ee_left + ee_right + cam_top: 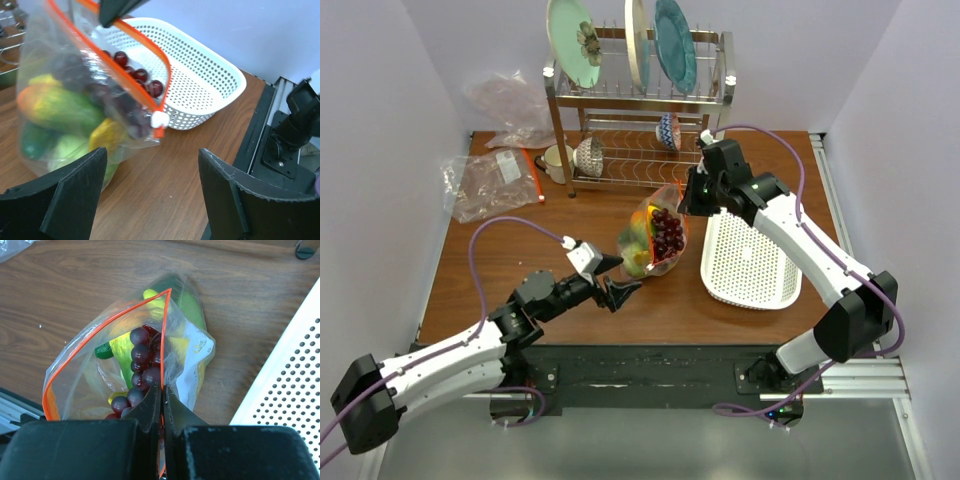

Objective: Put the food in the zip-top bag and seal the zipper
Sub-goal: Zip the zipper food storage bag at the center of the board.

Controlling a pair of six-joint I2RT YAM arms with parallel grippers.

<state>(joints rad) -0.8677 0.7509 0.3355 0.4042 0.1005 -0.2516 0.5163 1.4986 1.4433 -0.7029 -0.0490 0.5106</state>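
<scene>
The zip-top bag stands on the table, held up at its mouth, which gapes open. Through it I see dark purple grapes, a green cucumber and yellow pieces. My right gripper is shut on the orange-red zipper at one end of the mouth, with the fingertips pinching the strip beside the grapes. My left gripper is open and empty, high over the table just short of the bag. The zipper's white slider hangs in front of it.
The white mesh basket lies right of the bag, empty; it also shows in the left wrist view. A metal dish rack with plates and cups stands at the back. A labelled clear bag and another crumpled bag lie back left.
</scene>
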